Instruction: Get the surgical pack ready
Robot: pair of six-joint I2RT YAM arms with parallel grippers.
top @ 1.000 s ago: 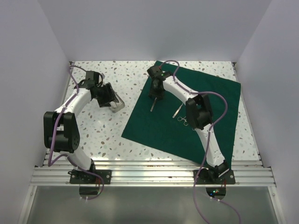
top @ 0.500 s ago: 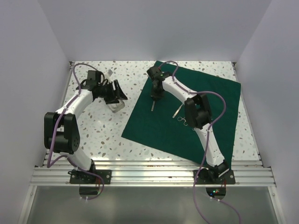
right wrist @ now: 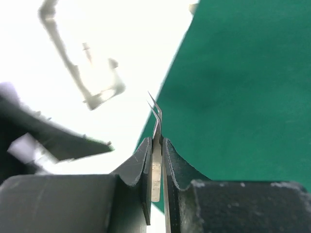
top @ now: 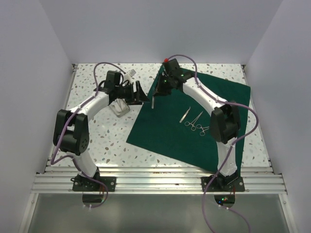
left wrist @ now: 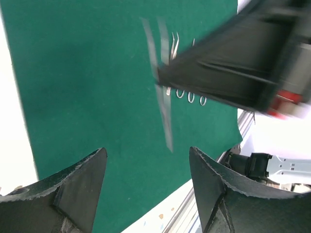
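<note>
There is one green drape (top: 165, 136), a single flat sheet. The tweezers are two: the held tweezers (right wrist: 156, 127), pinched in the right hand (right wrist: 155, 145), and the lying tweezers (top: 185, 114) on the cloth. The ring-handled clamps are also two, the far clamp (top: 196, 119) and the near clamp (top: 204, 129), just right of the lying tweezers. So the metal instruments are four in all. One clear tray (top: 119, 108) stands on the tabletop (top: 97, 141). The arms are two, each with one hand; the left hand (left wrist: 146, 155) holds nothing.
</note>
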